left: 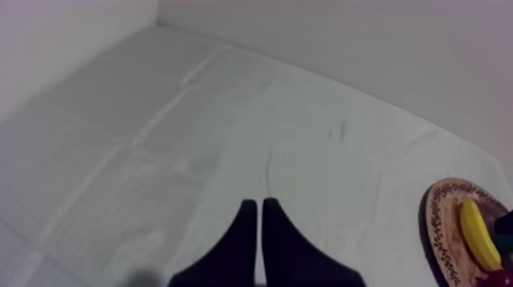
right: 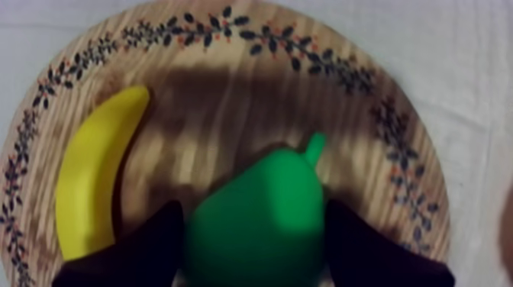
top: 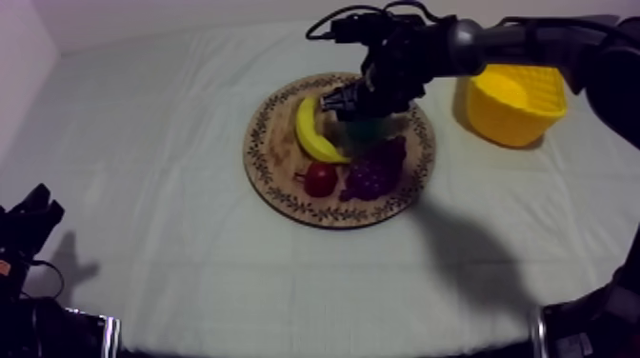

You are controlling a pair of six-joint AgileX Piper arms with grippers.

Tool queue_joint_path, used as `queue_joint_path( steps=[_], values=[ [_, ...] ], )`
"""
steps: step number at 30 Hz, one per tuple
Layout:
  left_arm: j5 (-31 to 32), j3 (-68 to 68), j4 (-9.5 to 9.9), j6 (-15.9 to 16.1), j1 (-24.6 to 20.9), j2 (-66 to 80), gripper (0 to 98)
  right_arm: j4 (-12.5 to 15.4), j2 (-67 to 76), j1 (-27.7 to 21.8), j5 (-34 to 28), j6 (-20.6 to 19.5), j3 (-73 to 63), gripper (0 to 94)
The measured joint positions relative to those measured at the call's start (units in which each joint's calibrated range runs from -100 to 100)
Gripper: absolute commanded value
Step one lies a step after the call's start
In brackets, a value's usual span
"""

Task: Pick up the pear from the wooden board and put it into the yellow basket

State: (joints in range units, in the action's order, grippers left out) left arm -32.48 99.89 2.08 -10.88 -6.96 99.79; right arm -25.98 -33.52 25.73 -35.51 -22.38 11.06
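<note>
One basket (top: 514, 105) stands on the desk (top: 171, 257) at the upper right of the top view, apart from the one board (top: 276, 152) at centre. The board carries four fruits: one banana (top: 312, 133), one small red fruit (top: 320, 178), one bunch of grapes (top: 376, 171) and one pear (right: 267, 191). The pear is smooth green with a short stem. It lies on the board beside the banana, pinched by the right tool (right: 254, 214). The left tool (left: 256, 210), at lower left, is pressed together.

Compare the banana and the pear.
The banana is yellow, long and curved; the pear is green and plump, with a short stem. The banana lies free near the rim; the pear sits nearer the middle, between the fingers of the right gripper, which is shut on it. Both are toy fruit on the board.
</note>
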Motion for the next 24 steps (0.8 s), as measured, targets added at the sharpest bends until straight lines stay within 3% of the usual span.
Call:
queue_joint_path(
  steps=[4,12,17,24],
  values=[
    [0.0,0.0,0.0,0.0,0.0,0.0,0.1,0.9,5.5,0.0,-1.2,1.8,2.5,50.8],
    [0.0,0.0,0.0,0.0,0.0,0.0,0.1,6.5,19.2,-2.7,-6.4,7.8,6.3,52.2],
    [0.0,0.0,0.0,0.0,0.0,0.0,0.1,9.3,27.4,-5.7,-9.4,12.3,8.9,52.4],
    [0.0,0.0,0.0,0.0,0.0,0.0,0.1,10.9,35.1,-11.8,-10.3,16.7,12.4,53.0]
  ],
)
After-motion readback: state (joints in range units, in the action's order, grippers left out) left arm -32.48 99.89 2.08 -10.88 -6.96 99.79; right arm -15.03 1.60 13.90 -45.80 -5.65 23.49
